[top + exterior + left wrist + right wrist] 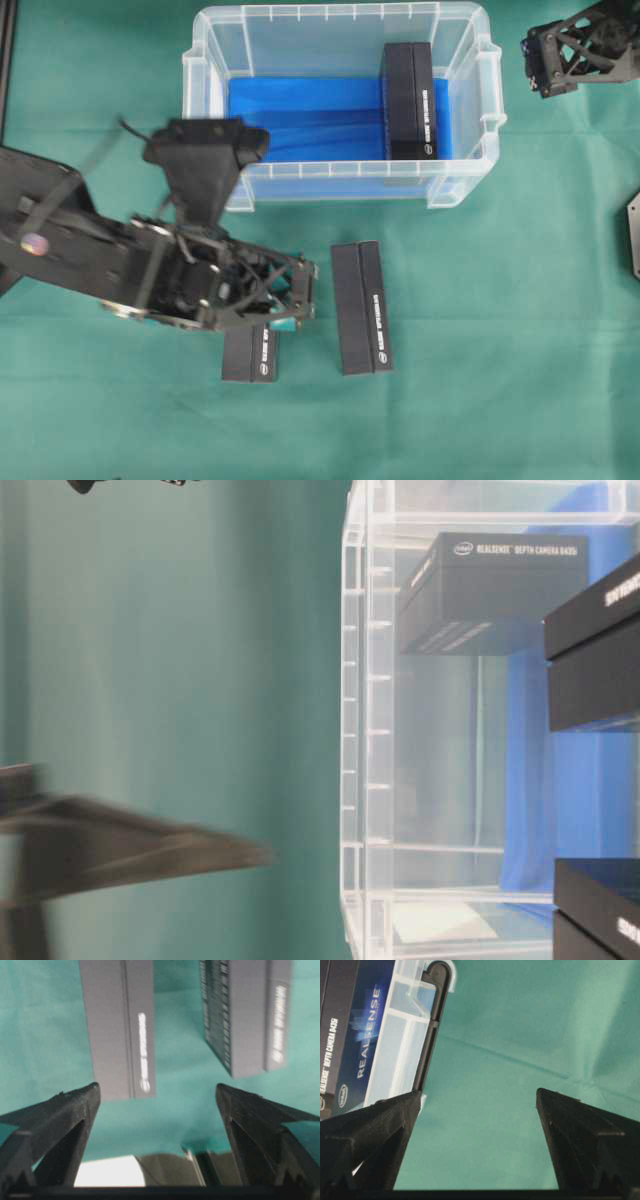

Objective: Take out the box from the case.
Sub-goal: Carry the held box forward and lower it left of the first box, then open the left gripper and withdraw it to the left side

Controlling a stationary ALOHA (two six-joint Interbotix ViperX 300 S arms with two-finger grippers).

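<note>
Overhead exterior: black box (409, 100) inside clear case (205, 75)

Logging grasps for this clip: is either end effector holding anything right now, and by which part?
Nothing is held. The left end effector is open above the cloth beside two boxes; the right end effector is open and empty.

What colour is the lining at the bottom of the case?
Bright blue lining, seen best in the overhead view.
</note>
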